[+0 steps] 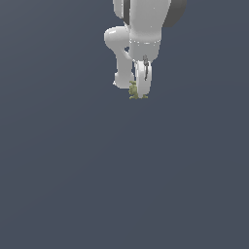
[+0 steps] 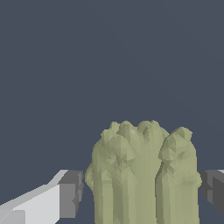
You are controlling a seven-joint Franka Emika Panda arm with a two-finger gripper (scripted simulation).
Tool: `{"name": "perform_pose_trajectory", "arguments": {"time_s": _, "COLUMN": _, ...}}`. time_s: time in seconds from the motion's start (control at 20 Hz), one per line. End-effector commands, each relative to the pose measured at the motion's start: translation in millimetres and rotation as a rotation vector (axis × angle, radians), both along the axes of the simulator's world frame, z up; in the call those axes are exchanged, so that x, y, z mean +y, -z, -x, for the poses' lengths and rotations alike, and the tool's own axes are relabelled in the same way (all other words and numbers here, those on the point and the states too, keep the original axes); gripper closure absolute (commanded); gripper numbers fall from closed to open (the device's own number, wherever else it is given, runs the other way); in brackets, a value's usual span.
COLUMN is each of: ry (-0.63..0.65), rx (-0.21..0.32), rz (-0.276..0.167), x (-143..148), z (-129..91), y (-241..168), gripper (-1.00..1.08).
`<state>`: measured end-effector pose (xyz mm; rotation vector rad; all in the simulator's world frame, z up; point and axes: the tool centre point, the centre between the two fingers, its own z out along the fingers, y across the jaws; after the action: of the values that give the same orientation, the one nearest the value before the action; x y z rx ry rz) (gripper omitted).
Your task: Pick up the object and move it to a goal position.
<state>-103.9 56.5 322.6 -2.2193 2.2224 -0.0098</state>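
Exterior view: The white arm (image 1: 131,44) descends from the top edge of the picture over a plain dark blue-grey surface (image 1: 121,185). No edge or corner of that surface is visible, so positions cannot be referred to its borders. The gripper (image 1: 137,93) points downward. The object (image 1: 133,90), a small olive yellow-green lumpy item, sits at the gripper's lower end, partly covered by the white finger in front of it. Only its left side and lower fringe are exposed. Whether the object rests on the surface or hangs clear of it cannot be determined from this angle.

Wrist view: The object (image 2: 142,175) fills the space between the two fingers. Its sides are ridged and layered, and its top is knobbly. One dark grey finger pad (image 2: 70,192) lies just beside one flank; the other pad (image 2: 213,188) meets the opposite flank. The jaws appear closed onto the object, though contact on the first side is not fully clear.
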Motion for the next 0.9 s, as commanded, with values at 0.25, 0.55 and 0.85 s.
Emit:
{"name": "perform_pose_trajectory", "arguments": {"time_s": 0.25, "ry": -0.001, "rx": 0.003, "rz": -0.001, "x": 13.2, "z": 1.1, "y": -74.1, "gripper": 1.08}}
{"name": "perform_pose_trajectory", "arguments": {"time_s": 0.55, "ry": -0.003, "rx": 0.004, "rz": -0.003, "x": 21.7, "z": 0.1, "y": -119.1, "gripper": 1.08}}
{"name": "perform_pose_trajectory", "arguments": {"time_s": 0.85, "ry": -0.004, "rx": 0.005, "rz": -0.004, "x": 27.1, "z": -1.5, "y": -146.5, "gripper": 1.08}}
